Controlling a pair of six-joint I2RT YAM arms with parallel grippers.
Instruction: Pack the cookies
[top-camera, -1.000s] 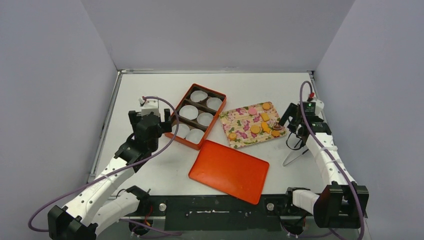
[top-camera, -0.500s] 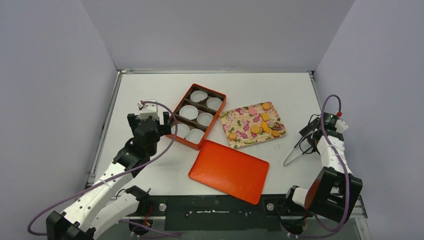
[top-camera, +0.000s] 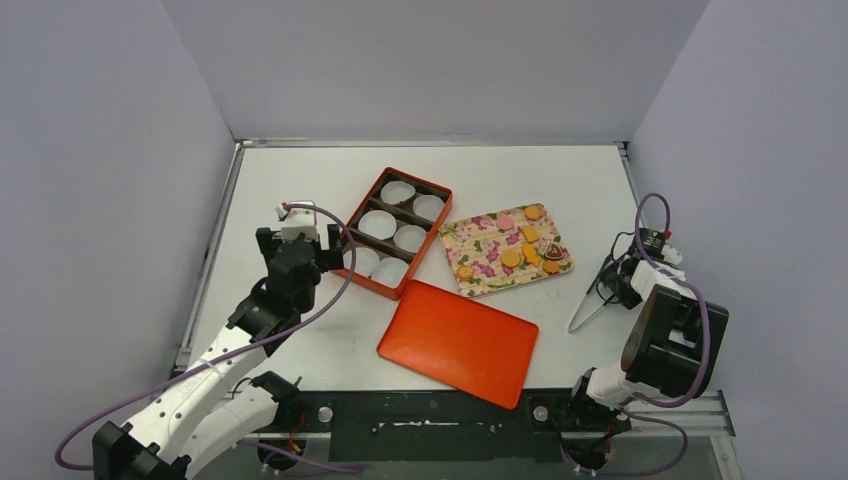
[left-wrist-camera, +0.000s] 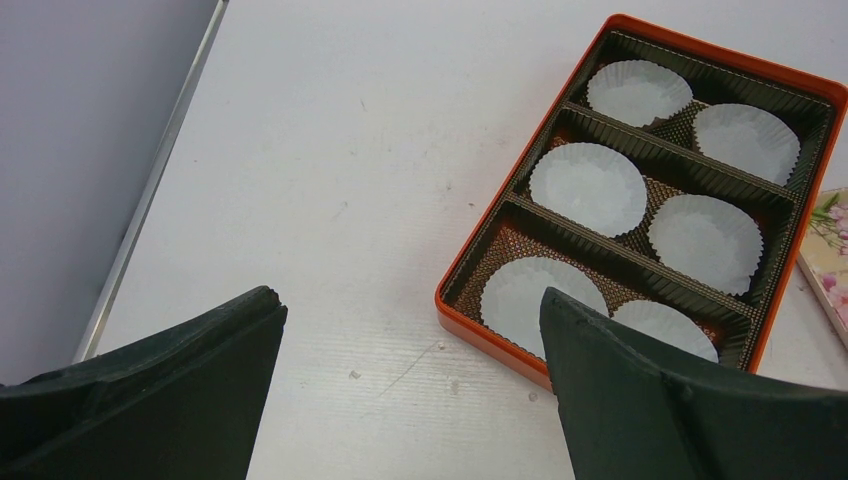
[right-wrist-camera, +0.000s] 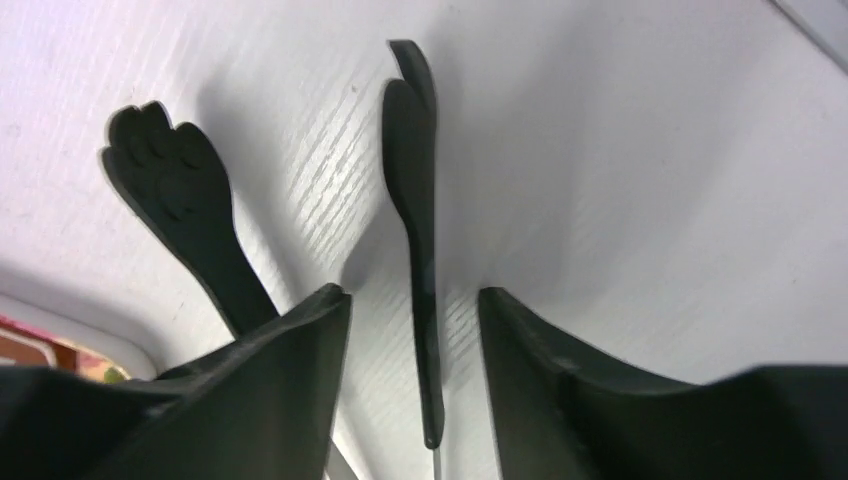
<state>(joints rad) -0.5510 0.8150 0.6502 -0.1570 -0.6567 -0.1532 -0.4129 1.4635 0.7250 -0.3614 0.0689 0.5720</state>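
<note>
Several cookies (top-camera: 511, 257) lie on the floral tray (top-camera: 481, 268): mostly round orange ones, a pink one (top-camera: 505, 221) and a dark heart (top-camera: 555, 252). Right of the tray, tongs (top-camera: 586, 309) with black paw-shaped tips lie on the table. My right gripper (top-camera: 612, 284) is low over them. In the right wrist view one arm of the tongs (right-wrist-camera: 412, 180) runs between the half-narrowed jaws of my right gripper (right-wrist-camera: 412, 293), with a gap on each side; the other arm (right-wrist-camera: 168, 165) lies outside the left finger. My left gripper (left-wrist-camera: 408, 298) is wide open beside the orange box (left-wrist-camera: 490, 335), holding nothing.
The orange box (top-camera: 346, 240) holds several white paper cups (left-wrist-camera: 588, 187) in dark dividers. Its orange lid (top-camera: 458, 341) lies flat near the front. Grey walls close in on three sides, and a metal rail (top-camera: 212, 260) runs along the table's left edge.
My right arm has pulled back from the tray's right edge to the tongs, and its jaws have narrowed around one tong arm. The left arm has barely shifted.
</note>
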